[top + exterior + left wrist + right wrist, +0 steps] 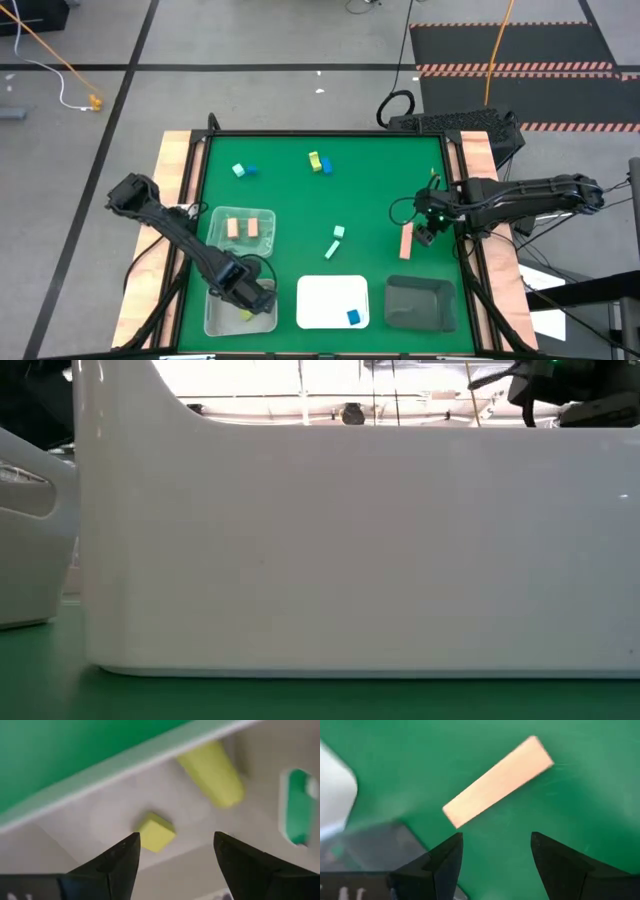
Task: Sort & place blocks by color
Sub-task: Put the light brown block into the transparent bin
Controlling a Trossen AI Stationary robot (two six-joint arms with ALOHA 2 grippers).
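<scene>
Green table [300,210] carried three trays along its 6 o'clock edge: clear tray [215,318], white tray [325,300], dark tray [420,303]. Left gripper [172,865] hung over the clear tray, jaws released above two yellow-green blocks [156,832]. Right gripper [492,860], at 3 o'clock, stood open over a salmon-pink bar [497,781] lying on the table.

Green table [300,200] with trays [333,301], scattered blocks [320,162].
</scene>
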